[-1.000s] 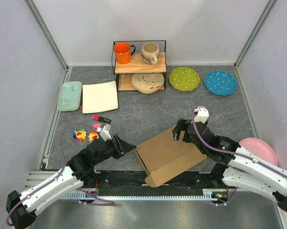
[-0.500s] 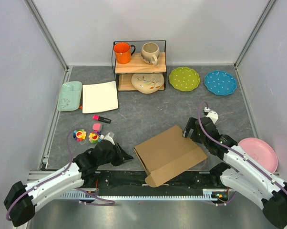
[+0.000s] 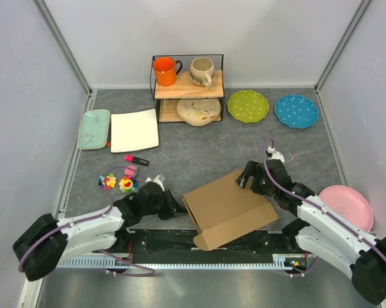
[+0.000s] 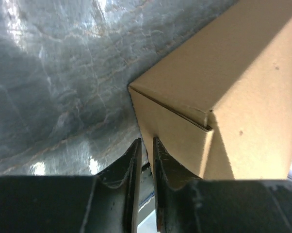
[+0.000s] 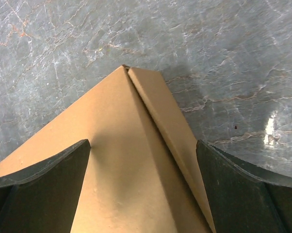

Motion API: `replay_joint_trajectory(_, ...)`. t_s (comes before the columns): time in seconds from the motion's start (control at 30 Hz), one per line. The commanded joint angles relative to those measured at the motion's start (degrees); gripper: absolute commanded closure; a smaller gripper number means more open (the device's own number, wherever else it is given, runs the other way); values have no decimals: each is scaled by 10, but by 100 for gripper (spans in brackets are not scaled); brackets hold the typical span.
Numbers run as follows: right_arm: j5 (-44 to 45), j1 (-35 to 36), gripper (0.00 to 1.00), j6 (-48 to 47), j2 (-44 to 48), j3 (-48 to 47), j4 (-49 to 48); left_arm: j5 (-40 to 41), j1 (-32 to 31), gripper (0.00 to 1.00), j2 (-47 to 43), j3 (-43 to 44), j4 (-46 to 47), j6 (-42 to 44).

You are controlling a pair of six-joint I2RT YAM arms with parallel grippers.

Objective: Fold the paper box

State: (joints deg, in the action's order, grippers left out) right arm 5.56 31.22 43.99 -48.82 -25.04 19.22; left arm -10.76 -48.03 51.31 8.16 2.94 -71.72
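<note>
The light, stiff box (image 3: 226,208), likely best pinched at a flap edge, sits lower centre on the counter (image 3: 199,154) between the near-closed, empty left end effector (image 4: 146,141) and the wide-open right end effector (image 5: 143,144) straddling its upper corner.

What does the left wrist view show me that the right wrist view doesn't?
Left wrist only: the left gripper, its fingers nearly together, low beside a corner of the paper box, showing a side wall and a corner seam. Right wrist only: the right gripper, wide open, straddling another corner from above, where two folded edges meet. Both: brown cardboard on the grey marbled table.
</note>
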Motion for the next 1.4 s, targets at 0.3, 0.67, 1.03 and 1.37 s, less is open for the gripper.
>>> replay_joint_trajectory(0.3, -33, -7, 2, 24, -99, -19, -130, -42, 129, 78, 203, 169, 81, 92)
replay_joint_trajectory(0.67, -45, -85, 2, -28, -191, -115, -162, 9, 231, 73, 253, 360, -102, 195)
replay_joint_trajectory(1.03, -54, -86, 2, -82, -117, -135, -67, -62, 230, 56, 177, 343, -121, 244)
replay_joint_trajectory(1.37, -109, -85, 2, -93, -57, -98, -11, -123, 203, 55, 147, 308, -121, 269)
